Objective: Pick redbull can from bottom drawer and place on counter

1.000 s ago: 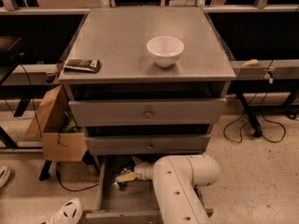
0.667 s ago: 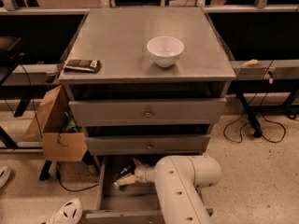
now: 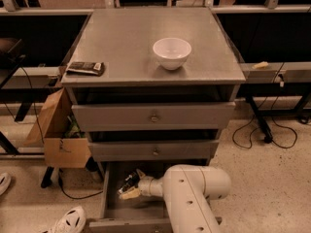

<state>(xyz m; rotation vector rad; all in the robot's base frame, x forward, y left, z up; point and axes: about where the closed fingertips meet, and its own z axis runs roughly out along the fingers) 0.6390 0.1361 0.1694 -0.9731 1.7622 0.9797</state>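
Evidently early going. Up on the tabletop (image 3: 121,38), only a dark packet (image 3: 85,68) at left and a white bowl (image 3: 171,52) further right, no can. Down below, open bottom drawer (image 3: 108,198), with the pincer (image 3: 134,184) sunk into its left half, against something small, dark and glinting, probably the can (image 3: 126,181). Yet to lift out, raise and set down. Spread, not pinching. Hard to make out the can's shape. Drawer's right half hidden behind the arm (image 3: 194,198).
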